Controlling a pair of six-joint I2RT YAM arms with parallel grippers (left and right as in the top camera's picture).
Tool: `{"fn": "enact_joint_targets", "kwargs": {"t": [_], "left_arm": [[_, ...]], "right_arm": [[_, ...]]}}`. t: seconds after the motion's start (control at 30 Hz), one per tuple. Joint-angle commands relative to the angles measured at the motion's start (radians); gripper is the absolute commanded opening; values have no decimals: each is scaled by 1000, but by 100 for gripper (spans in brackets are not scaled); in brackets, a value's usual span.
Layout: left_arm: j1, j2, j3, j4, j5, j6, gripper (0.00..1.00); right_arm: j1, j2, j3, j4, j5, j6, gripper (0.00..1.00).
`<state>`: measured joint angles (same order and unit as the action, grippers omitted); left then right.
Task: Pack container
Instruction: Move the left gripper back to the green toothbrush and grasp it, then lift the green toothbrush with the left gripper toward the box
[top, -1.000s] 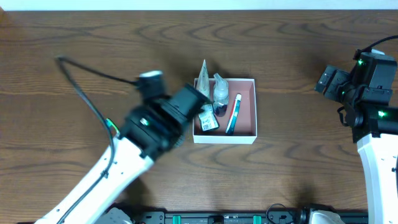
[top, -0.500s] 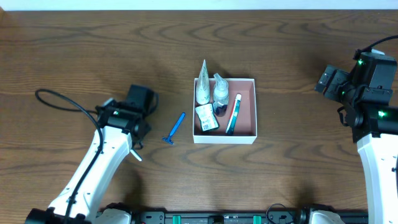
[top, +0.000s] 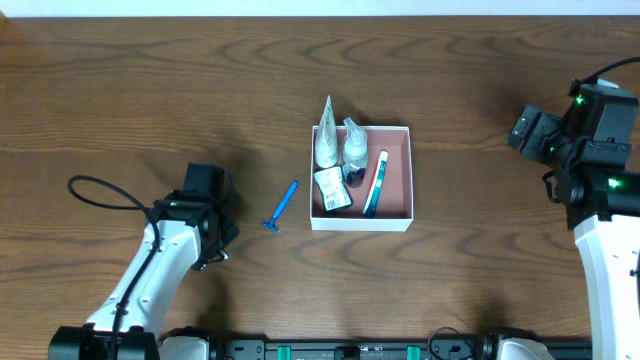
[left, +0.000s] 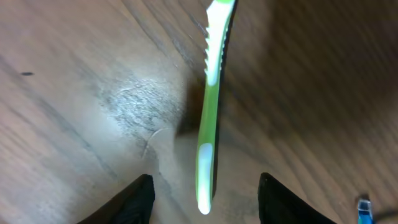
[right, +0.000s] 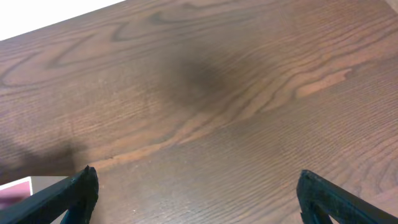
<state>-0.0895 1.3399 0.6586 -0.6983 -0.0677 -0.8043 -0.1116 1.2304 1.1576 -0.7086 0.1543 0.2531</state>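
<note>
The container, a white-walled square box with a pinkish inside, sits mid-table and holds a white tube, a clear bottle, a packet and a red-and-teal stick. A blue razor lies on the table to its left. My left gripper hangs left of the razor. In the left wrist view it is open, with a green toothbrush lying on the wood between and ahead of its fingers, untouched. The razor tip shows at that view's lower right. My right gripper is open and empty, far right of the container.
The table is dark wood. A black cable loops left of the left arm. A corner of the container shows at the lower left of the right wrist view.
My left arm has drawn back from the container's left wall, leftward and toward the front edge. The blue razor it hid now shows. The right arm has not moved.
</note>
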Motion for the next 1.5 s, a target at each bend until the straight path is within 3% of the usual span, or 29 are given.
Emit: {"fn": "enact_joint_targets", "kwargs": {"t": [0.0, 0.63, 0.97, 1.03, 1.23, 1.47], "left_arm": [[9, 5, -35, 14, 34, 27, 54], [75, 16, -86, 171, 25, 27, 50], [113, 174, -86, 275, 27, 84, 50], [113, 213, -85, 299, 27, 86, 44], [113, 261, -85, 319, 27, 86, 8], [113, 258, -74, 311, 38, 87, 6]], "right_arm": [[-6, 0, 9, 0, 6, 12, 99], [-6, 0, 9, 0, 6, 12, 99], [-6, 0, 9, 0, 6, 12, 99], [-6, 0, 9, 0, 6, 12, 99], [-6, 0, 9, 0, 6, 12, 99], [-6, 0, 9, 0, 6, 12, 99]]}}
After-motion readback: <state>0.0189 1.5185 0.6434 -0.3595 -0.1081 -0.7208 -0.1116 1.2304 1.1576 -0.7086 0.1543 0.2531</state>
